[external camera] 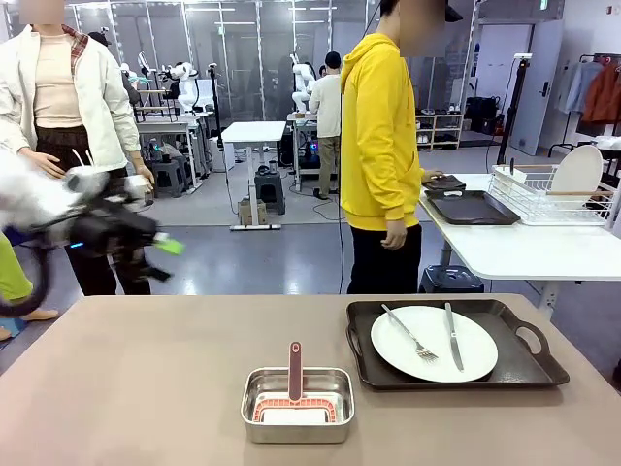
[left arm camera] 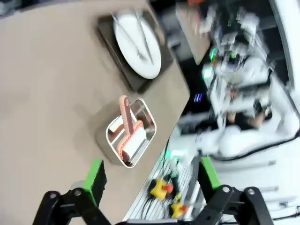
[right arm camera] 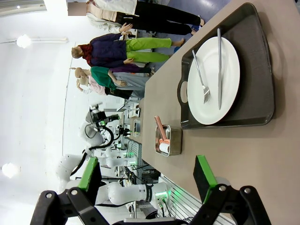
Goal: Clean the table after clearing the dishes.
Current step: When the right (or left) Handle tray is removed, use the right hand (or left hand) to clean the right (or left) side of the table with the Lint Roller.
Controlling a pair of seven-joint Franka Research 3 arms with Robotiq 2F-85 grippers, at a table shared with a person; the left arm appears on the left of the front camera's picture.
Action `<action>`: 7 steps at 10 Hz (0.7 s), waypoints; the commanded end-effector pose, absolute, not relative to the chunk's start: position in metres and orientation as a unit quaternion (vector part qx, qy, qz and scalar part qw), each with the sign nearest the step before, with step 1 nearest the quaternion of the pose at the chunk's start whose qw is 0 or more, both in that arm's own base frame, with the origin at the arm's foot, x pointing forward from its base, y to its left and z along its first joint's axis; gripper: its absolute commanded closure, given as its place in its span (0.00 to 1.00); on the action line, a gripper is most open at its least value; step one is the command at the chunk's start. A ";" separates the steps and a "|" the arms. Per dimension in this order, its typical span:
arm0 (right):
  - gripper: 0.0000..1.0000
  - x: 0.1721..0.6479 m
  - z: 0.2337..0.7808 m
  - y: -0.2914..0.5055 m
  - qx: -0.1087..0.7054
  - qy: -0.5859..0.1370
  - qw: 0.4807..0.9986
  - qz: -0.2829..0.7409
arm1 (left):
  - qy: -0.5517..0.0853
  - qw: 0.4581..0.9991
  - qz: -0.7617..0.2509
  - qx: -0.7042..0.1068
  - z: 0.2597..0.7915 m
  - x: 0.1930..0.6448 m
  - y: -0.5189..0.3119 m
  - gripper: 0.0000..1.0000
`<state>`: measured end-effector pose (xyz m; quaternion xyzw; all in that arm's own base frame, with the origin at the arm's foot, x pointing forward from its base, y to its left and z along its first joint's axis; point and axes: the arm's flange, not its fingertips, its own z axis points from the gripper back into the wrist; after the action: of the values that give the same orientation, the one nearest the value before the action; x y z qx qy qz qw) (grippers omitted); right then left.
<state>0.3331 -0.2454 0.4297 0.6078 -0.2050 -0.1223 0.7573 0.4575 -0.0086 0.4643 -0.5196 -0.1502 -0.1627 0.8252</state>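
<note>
On the right part of the brown table (external camera: 146, 388) sits a dark handled tray (external camera: 514, 364) holding a white plate (external camera: 434, 343) with a fork and a knife. My left gripper (external camera: 163, 259) is motion-blurred at the far left, above the table's far edge, empty. In the left wrist view my left gripper (left arm camera: 151, 176) is open high over the table (left arm camera: 47, 93), with the plate (left arm camera: 138, 44) far off. My right gripper (right arm camera: 146, 176) is open and empty, looking along the table (right arm camera: 262, 159) at the tray (right arm camera: 262, 70) and plate (right arm camera: 213, 79).
A steel pan (external camera: 297, 404) with a pink-handled roller stands at the front middle; pan (left arm camera: 129, 136), pan (right arm camera: 167, 140). A person in a yellow hoodie (external camera: 378, 146) stands beyond the table beside a white table (external camera: 524, 248) carrying a dark tray (external camera: 471, 207) and a dish rack (external camera: 553, 194).
</note>
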 end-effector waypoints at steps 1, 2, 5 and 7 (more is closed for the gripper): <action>0.00 0.333 0.433 -0.244 0.611 -0.213 0.753 -0.117 | -0.238 0.798 -0.074 -0.550 0.453 0.406 0.066 0.00; 0.00 0.333 0.433 -0.244 0.611 -0.213 0.753 -0.117 | -0.253 0.792 -0.036 -0.554 0.450 0.375 0.108 0.00; 0.00 0.333 0.433 -0.244 0.611 -0.213 0.753 -0.117 | -0.285 0.802 0.087 -0.518 0.435 0.288 0.185 0.00; 0.00 0.333 0.433 -0.244 0.611 -0.213 0.753 -0.117 | -0.284 0.820 0.118 -0.482 0.440 0.256 0.207 0.00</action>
<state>0.3331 -0.2452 0.4298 0.6079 -0.2049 -0.1220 0.7573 0.2651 0.2166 0.4300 -0.5010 -0.2973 0.1066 0.8058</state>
